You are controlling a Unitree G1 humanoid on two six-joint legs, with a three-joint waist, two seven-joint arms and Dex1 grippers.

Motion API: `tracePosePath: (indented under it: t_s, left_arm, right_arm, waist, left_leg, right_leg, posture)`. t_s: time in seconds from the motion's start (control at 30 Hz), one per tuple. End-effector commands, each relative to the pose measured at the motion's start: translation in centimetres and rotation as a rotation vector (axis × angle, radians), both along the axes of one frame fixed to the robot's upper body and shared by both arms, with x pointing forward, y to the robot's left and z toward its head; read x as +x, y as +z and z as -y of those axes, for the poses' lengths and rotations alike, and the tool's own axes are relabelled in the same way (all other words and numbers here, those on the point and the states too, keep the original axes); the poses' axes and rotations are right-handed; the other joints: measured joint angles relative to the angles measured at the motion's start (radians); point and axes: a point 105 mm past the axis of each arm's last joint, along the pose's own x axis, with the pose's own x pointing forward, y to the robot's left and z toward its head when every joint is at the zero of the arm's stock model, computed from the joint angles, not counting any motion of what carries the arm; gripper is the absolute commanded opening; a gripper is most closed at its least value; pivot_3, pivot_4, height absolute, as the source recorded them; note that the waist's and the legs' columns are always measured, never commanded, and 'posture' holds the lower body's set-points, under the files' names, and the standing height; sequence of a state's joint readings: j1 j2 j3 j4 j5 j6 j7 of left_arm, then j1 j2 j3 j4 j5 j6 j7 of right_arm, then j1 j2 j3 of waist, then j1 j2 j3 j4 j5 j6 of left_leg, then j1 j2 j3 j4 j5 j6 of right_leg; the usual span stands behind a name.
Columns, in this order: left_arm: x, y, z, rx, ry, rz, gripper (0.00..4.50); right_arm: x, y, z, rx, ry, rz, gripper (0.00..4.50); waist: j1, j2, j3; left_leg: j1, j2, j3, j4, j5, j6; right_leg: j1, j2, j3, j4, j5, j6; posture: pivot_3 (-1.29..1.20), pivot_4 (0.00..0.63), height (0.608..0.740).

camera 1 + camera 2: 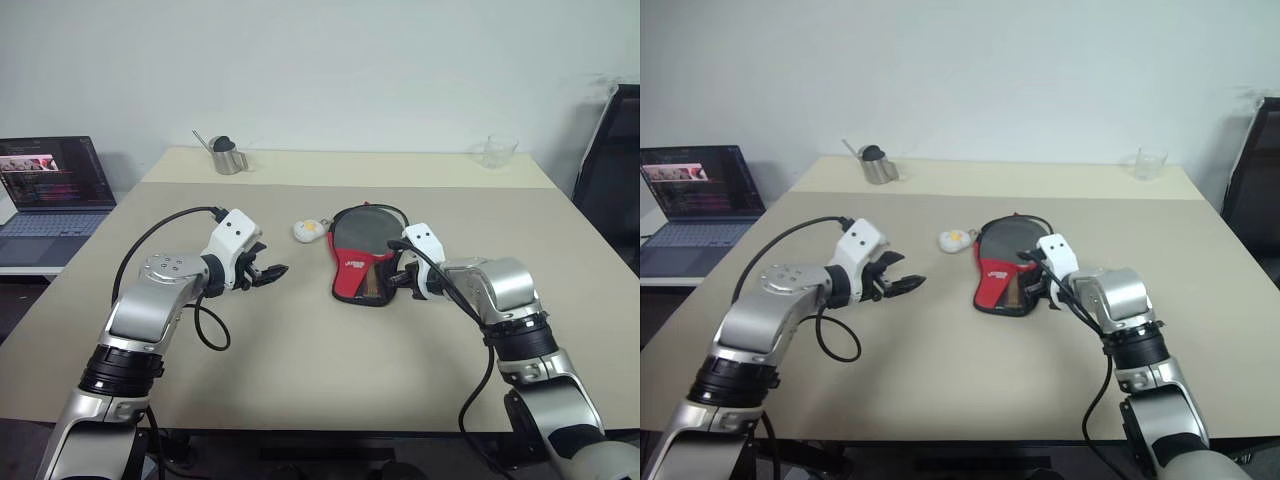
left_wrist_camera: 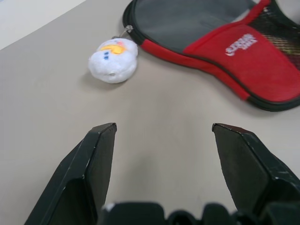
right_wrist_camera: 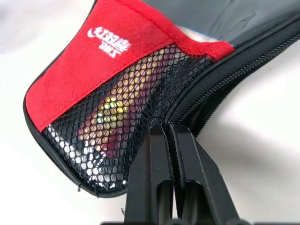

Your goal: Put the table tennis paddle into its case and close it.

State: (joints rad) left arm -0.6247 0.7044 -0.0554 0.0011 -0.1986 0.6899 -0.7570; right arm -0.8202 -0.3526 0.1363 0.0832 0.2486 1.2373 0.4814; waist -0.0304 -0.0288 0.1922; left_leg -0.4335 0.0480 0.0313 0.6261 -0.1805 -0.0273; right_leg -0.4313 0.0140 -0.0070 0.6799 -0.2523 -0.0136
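At the case's [image 1: 362, 258] five-o'clock edge, the right hand [image 1: 402, 272] is pinching the zipper shut-fingered, needing a pull; the left hand [image 1: 268, 272] is hovering, fingers apart.

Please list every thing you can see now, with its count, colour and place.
Soft paddle-shaped case: one, black and red, table centre.
Small plush charm: one, white and yellow, beside the case's left edge.
Metal cup: one, silver, far left of table.
Clear glass: one, transparent, far right of table.
Laptop: one, dark, side desk at left.
Table: one, beige.
Left gripper: open, over bare table.
Right gripper: shut, at the case's mesh end.
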Motion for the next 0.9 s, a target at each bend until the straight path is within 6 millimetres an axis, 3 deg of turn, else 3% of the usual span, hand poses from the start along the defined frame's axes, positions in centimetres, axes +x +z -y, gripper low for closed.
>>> tracePosePath:
  t_s: [0.03,0.23,0.57,0.9]
  left_arm:
    - [0.2,1.6,0.0,0.013,-0.01,0.055,3.58]
    - [0.1,1.5,0.0,0.015,-0.01,0.051,3.58]
    - [0.3,1.4,-0.1,0.024,-0.004,0.045,3.58]
    - [0.3,1.4,-0.5,0.032,0.002,0.04,3.58]
  right_arm:
    - [-2.4,0.0,-0.7,-0.016,0.154,-0.014,0.03]
    - [-4.9,-0.6,0.0,-0.059,0.258,-0.045,0.03]
    - [-9.2,-1.6,-0.7,-0.096,0.504,-0.1,0.03]
    - [-11.5,-2.1,0.2,-0.145,0.686,-0.099,0.03]
  waist:
    - [0.001,0.0,0.0]
    - [0.001,0.0,0.0]
    - [0.001,0.0,0.0]
    - [0.001,-0.001,0.0]
  left_leg:
    - [0.0,0.0,0.0,0.0,0.0,0.0]
    - [0.0,0.0,0.0,0.001,0.0,0.0]
    - [0.0,0.0,-0.001,0.001,0.0,0.0]
    - [0.0,-0.001,-0.001,0.001,0.0,0.0]
  right_leg:
    - [0.0,0.0,0.0,0.0,0.0,0.0]
    - [0.0,0.0,-0.001,0.0,0.0,0.0]
    - [0.0,0.0,-0.001,0.0,0.0,0.0]
    - [0.001,0.0,-0.001,0.0,0.0,0.0]
  posture:
    - [0.0,0.15,0.74]
    - [0.0,0.15,0.74]
    - [0.0,0.15,0.74]
    - [0.0,0.15,0.74]
